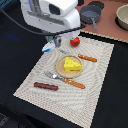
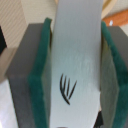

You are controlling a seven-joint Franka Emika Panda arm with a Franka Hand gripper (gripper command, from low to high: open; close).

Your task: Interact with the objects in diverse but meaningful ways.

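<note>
While the gripper point(image 1: 51, 45) hangs above the mat's point(image 1: 95, 85) far corner, its green pads point(image 2: 42, 90) clamp the fish point(image 2: 75, 75), a white piece with black fin marks and a blue end. At the mat's centre, cheese point(image 1: 72, 64) sits on a plate point(image 1: 60, 67). Near the fish lies a tomato point(image 1: 75, 41); a sausage point(image 1: 45, 86) lies on the mat's near side. Beyond the mat stands a pot point(image 1: 90, 15).

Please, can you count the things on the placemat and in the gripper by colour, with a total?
Yellow: 1, cheese wedge
Red: 1, tomato
Brown: 1, sausage
White-and-blue: 1, fish piece, held in the gripper
Tan: 1, plate
Orange-handled: 2, fork, knife
Total: 7
</note>
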